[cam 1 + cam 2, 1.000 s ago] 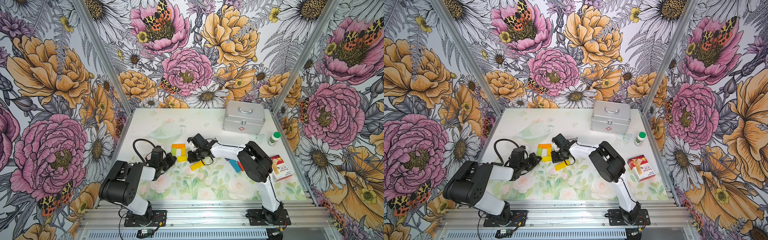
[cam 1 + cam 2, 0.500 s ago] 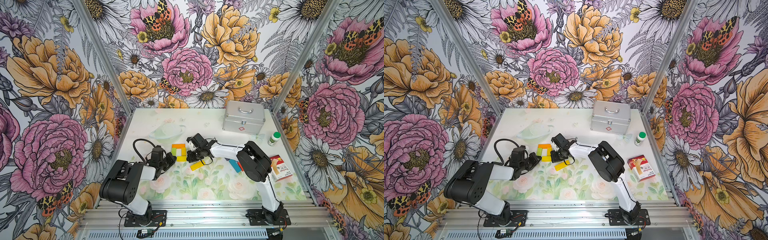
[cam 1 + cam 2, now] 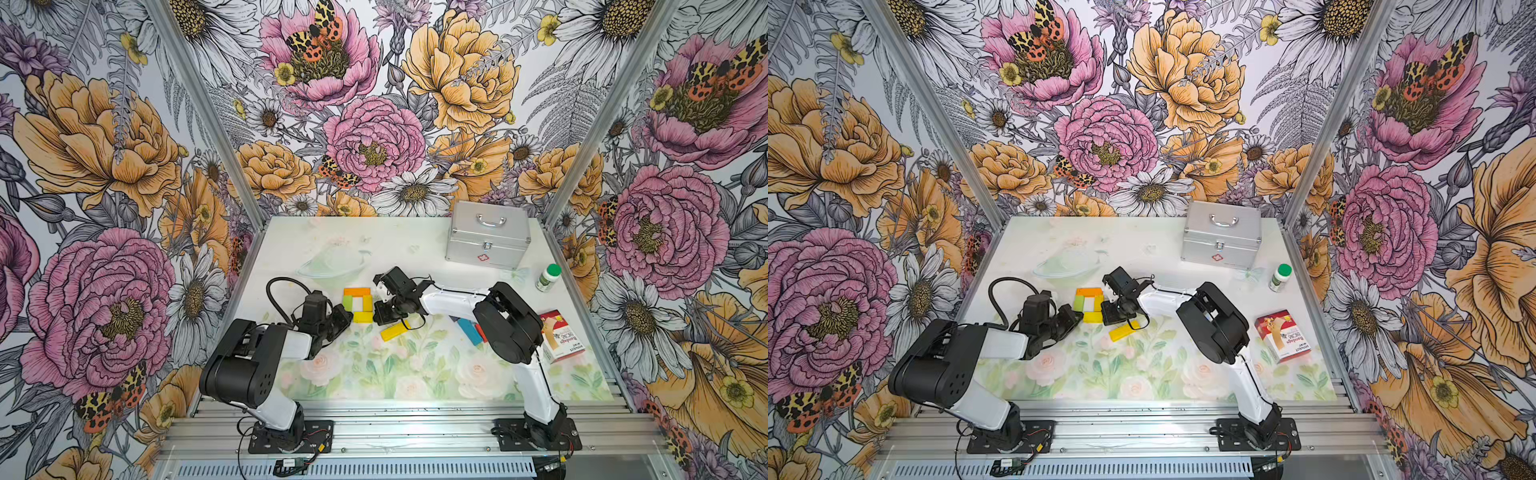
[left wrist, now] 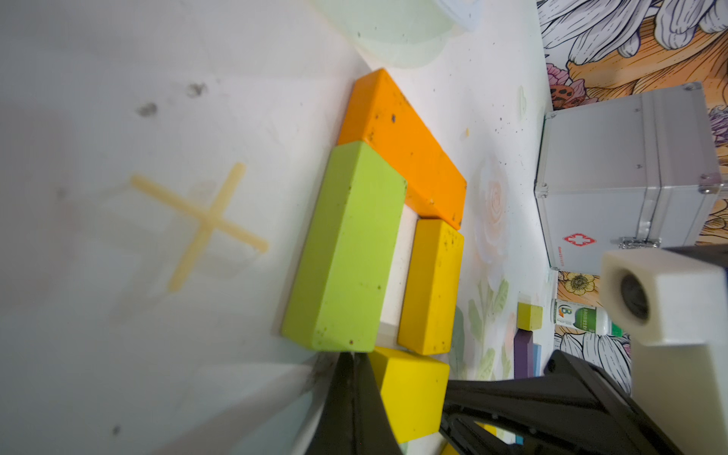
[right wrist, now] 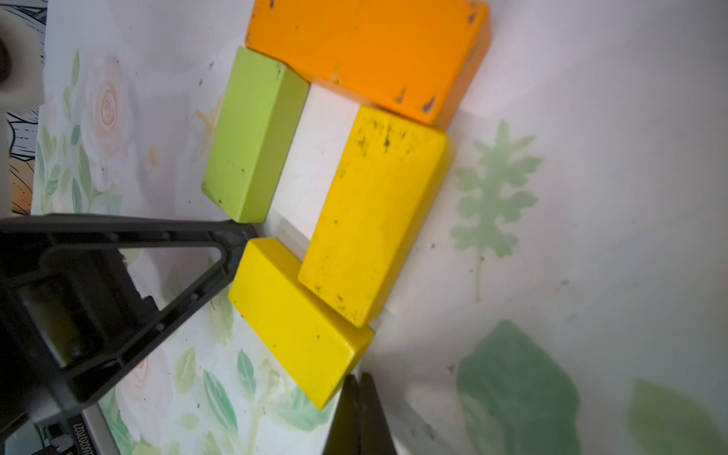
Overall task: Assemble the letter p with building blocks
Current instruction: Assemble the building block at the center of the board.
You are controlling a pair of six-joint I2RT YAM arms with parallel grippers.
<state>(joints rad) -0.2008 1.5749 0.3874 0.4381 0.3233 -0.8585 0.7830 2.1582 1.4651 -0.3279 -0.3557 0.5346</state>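
Note:
Four building blocks lie in a small ring on the table: orange (image 3: 357,291) at the far side, green (image 3: 347,303) on the left, amber yellow (image 3: 367,303) on the right, bright yellow (image 3: 363,317) at the near side. My left gripper (image 4: 351,356) is shut and empty, its tips touching the green block's (image 4: 346,252) near end beside the bright yellow block (image 4: 411,398). My right gripper (image 5: 357,378) is shut and empty, its tips at the other end of the bright yellow block (image 5: 299,323). A loose yellow block (image 3: 397,331) lies just right of the ring.
Light blue and red blocks (image 3: 469,331) lie partly under my right arm, and a purple block (image 4: 523,354) lies among them. A silver case (image 3: 488,237) stands at the back right, a green-capped bottle (image 3: 548,277) and a bandage carton (image 3: 561,338) at the right. The pale dish (image 3: 332,266) shape behind the ring is only a print on the table top.
The right arm has crept slightly left toward the ring of blocks. The left arm and the blocks have not visibly moved.

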